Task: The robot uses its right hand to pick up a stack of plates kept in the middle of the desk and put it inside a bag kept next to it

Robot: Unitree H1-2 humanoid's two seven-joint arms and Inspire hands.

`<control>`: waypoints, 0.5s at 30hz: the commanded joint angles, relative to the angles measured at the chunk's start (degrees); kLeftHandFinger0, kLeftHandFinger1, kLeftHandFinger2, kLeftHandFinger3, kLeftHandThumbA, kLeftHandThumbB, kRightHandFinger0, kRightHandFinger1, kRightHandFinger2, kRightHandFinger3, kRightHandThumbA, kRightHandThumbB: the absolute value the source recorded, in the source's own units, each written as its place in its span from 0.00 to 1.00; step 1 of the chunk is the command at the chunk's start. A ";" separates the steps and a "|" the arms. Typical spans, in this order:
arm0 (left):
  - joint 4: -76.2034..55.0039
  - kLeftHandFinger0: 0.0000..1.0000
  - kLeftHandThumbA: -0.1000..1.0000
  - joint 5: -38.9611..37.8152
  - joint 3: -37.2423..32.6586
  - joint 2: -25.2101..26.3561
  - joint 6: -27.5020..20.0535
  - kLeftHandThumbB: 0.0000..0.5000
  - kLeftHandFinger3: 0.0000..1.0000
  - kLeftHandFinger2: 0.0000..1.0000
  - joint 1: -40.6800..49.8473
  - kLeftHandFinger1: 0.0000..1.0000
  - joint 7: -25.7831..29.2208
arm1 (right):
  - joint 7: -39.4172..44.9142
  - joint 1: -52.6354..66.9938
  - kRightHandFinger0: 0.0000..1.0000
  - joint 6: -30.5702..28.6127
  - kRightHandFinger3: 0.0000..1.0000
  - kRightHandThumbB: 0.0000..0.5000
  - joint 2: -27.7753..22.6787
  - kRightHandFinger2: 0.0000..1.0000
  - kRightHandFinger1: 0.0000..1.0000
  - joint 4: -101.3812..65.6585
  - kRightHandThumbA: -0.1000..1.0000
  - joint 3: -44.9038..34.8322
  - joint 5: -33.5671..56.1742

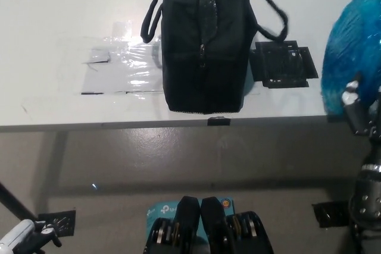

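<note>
Beside desk point(59, 16), right hand point(360, 114) grips plates point(352, 52).

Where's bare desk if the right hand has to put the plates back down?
Bare desk lies left of the black bag, beyond the taped patch, and at the far right corner behind the black mat. Between bag and mat it's tight. The right hand holds the blue plates.
</note>
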 commanded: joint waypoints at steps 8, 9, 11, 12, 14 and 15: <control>-3.01 0.73 0.79 1.14 1.09 1.30 0.94 0.39 1.00 0.94 -0.68 0.83 -1.83 | 10.32 -30.80 0.00 12.03 0.11 0.40 -0.01 0.22 0.00 -19.45 0.00 -9.53 32.29; -3.23 0.74 0.79 0.81 1.22 1.30 0.94 0.38 1.00 0.95 -0.70 0.84 -1.92 | 10.73 -32.34 0.00 13.07 0.08 0.41 0.94 0.22 0.00 -19.02 0.00 -8.67 31.43; -3.29 0.75 0.79 0.70 1.14 1.37 0.94 0.38 1.00 0.96 -0.67 0.85 -1.91 | 10.92 -32.88 0.00 13.93 0.06 0.41 1.34 0.22 0.00 -19.08 0.00 -8.55 31.15; -3.21 0.74 0.79 0.56 0.66 1.70 0.94 0.38 1.00 0.95 -0.59 0.84 -1.38 | 11.10 -33.59 0.00 14.37 0.07 0.41 1.91 0.22 0.00 -18.74 0.00 -8.41 31.28; -3.16 0.75 0.78 0.81 1.01 1.46 0.94 0.37 1.00 0.95 -0.65 0.84 -1.65 | 11.55 -35.24 0.00 14.92 0.01 0.43 3.07 0.19 0.00 -17.44 0.00 -7.01 29.65; -3.22 0.74 0.77 0.88 0.83 1.41 0.94 0.36 1.00 0.95 -0.50 0.84 -1.67 | 11.54 -35.25 0.00 15.15 0.00 0.46 3.65 0.17 0.00 -17.31 0.00 -6.74 29.51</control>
